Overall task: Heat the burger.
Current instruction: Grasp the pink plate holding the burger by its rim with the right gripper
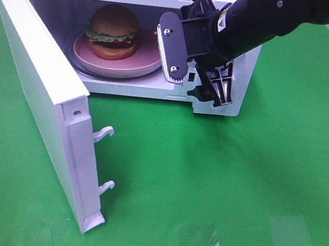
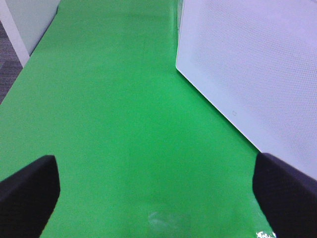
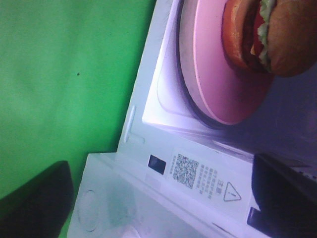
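Note:
The burger (image 1: 112, 31) sits on a pink plate (image 1: 144, 66) inside the open white microwave (image 1: 245, 70). My right gripper (image 1: 194, 70) hangs at the right side of the oven's mouth, just outside it, open and holding nothing. In the right wrist view the burger (image 3: 277, 39) and the plate (image 3: 218, 79) lie beyond the open gripper (image 3: 158, 198), past the oven's front sill. My left gripper (image 2: 158, 198) is open and empty over the green mat, beside the door's outer panel (image 2: 247, 64). It is out of the exterior high view.
The microwave door (image 1: 38, 85) stands swung out to the left, with two latch hooks (image 1: 105, 133) on its free edge. A green mat (image 1: 216, 188) covers the table in front and to the right.

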`<state>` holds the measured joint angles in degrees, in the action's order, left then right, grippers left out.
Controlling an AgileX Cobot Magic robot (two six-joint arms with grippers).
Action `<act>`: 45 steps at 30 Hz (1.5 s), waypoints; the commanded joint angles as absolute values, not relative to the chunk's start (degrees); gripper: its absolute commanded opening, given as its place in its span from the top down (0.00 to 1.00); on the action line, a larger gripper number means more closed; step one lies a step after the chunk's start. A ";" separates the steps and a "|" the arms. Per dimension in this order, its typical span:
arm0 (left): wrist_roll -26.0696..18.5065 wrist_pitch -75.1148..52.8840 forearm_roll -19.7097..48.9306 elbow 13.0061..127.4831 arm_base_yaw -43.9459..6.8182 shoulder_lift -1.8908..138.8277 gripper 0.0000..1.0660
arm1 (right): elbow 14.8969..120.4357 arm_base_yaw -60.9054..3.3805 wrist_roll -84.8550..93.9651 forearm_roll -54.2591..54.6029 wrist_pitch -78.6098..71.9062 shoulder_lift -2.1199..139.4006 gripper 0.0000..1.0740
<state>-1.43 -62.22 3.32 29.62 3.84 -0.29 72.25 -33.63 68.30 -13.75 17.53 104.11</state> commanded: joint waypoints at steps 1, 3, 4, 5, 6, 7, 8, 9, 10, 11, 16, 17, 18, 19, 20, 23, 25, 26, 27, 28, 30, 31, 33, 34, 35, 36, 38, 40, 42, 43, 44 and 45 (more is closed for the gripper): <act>-1.38 -61.36 3.61 29.62 3.55 -1.20 0.08 | 73.68 -34.21 67.78 -13.58 16.79 105.37 0.13; -1.38 -61.36 3.61 29.62 3.55 -1.20 0.08 | 74.89 -34.78 67.78 -13.52 16.39 106.74 0.13; -1.38 -61.36 3.61 29.62 3.55 -1.20 0.08 | 76.26 -35.47 67.78 -13.52 16.21 108.29 0.13; -1.38 -61.36 3.61 29.62 3.55 -1.20 0.08 | 76.26 -35.47 67.78 -13.52 16.21 108.29 0.13; -1.38 -61.36 3.61 29.62 3.55 -1.20 0.08 | 78.04 -36.15 67.67 -13.52 15.58 109.95 0.13; -1.38 -61.36 3.61 29.62 3.55 -1.20 0.08 | 78.04 -36.15 67.67 -13.52 15.58 109.95 0.13; -1.38 -61.36 3.61 29.62 3.55 -1.20 0.08 | 79.76 -36.38 67.09 -13.52 15.58 111.44 0.13; -1.38 -61.36 3.61 29.62 3.55 -1.20 0.08 | 79.76 -36.38 67.09 -13.52 15.58 111.44 0.13; -1.38 -61.36 3.61 29.62 3.55 -1.20 0.08 | 80.67 -36.55 66.81 -13.52 15.58 112.24 0.14; -1.38 -61.36 3.61 29.62 3.55 -1.20 0.08 | 80.67 -36.55 66.81 -13.52 15.58 112.24 0.14; -1.38 -61.36 3.61 29.62 3.55 -1.20 0.08 | 85.03 -37.01 66.52 -13.52 15.53 116.20 0.14; -1.38 -61.36 3.61 29.62 3.55 -1.20 0.08 | 86.29 -37.01 66.46 -13.24 15.58 117.46 0.14; -1.38 -61.36 3.61 29.62 3.55 -1.20 0.08 | 86.29 -37.01 66.46 -13.24 15.58 117.46 0.14; -1.38 -61.36 3.61 29.62 3.55 -1.20 0.08 | 87.38 -37.01 66.46 -12.55 15.53 118.60 0.14; -1.38 -61.36 3.61 29.62 3.55 -1.20 0.08 | 87.38 -37.01 66.46 -12.55 15.53 118.60 0.14; -1.38 -61.36 3.61 29.62 3.55 -1.20 0.08 | 88.64 -37.01 66.46 -12.20 15.41 120.44 0.15; -1.38 -61.36 3.61 29.62 3.55 -1.20 0.08 | 89.67 -37.01 66.46 -12.20 15.41 121.64 0.15; -1.38 -61.36 3.61 29.62 3.55 -1.20 0.08 | 90.99 -37.01 66.46 -11.97 15.53 122.84 0.15; -1.38 -61.36 3.61 29.62 3.55 -1.20 0.08 | 90.99 -37.01 66.46 -11.97 15.53 122.84 0.15; -1.38 -61.36 3.61 29.62 3.55 -1.20 0.08 | 92.25 -37.01 66.46 -11.80 15.58 124.22 0.15; -1.38 -61.36 3.61 29.62 3.55 -1.20 0.08 | 93.45 -37.01 66.46 -10.66 15.64 125.25 0.15; -1.38 -61.36 3.61 29.62 3.55 -1.20 0.08 | 93.45 -37.01 66.46 -10.66 15.64 125.25 0.15; -1.38 -61.36 3.61 29.62 3.55 -1.20 0.08 | 94.71 -37.01 66.46 -10.49 15.81 126.34 0.15; -1.38 -61.36 3.61 29.62 3.55 -1.20 0.08 | 96.03 -37.01 66.46 -10.49 16.04 127.54 0.16; -1.38 -61.36 3.61 29.62 3.55 -1.20 0.08 | 97.17 -37.01 66.46 -10.49 16.21 128.63 0.16; -1.38 -61.36 3.61 29.62 3.55 -1.20 0.08 | 97.17 -37.01 66.46 -10.49 16.21 128.63 0.16; -1.38 -61.36 3.61 29.62 3.55 -1.20 0.08 | 97.86 -37.01 66.46 -10.49 16.21 129.26 0.16; -1.38 -61.36 3.61 29.62 3.55 -1.20 0.08 | 99.18 -37.01 66.46 -10.37 16.33 130.35 0.16; -1.38 -61.36 3.61 29.62 3.55 -1.20 0.08 | 100.27 -37.01 66.46 -9.97 16.67 131.26 0.16; -1.38 -61.36 3.61 29.62 3.55 -1.20 0.08 | 101.64 -37.01 66.46 -8.88 16.90 132.41 0.17; -1.32 -61.36 3.61 29.62 3.55 -1.20 0.08 | 102.90 -37.01 66.52 -7.85 17.07 133.56 0.17; -1.32 -61.36 3.61 29.62 3.55 -1.20 0.08 | 102.90 -37.01 66.52 -7.85 17.07 133.56 0.17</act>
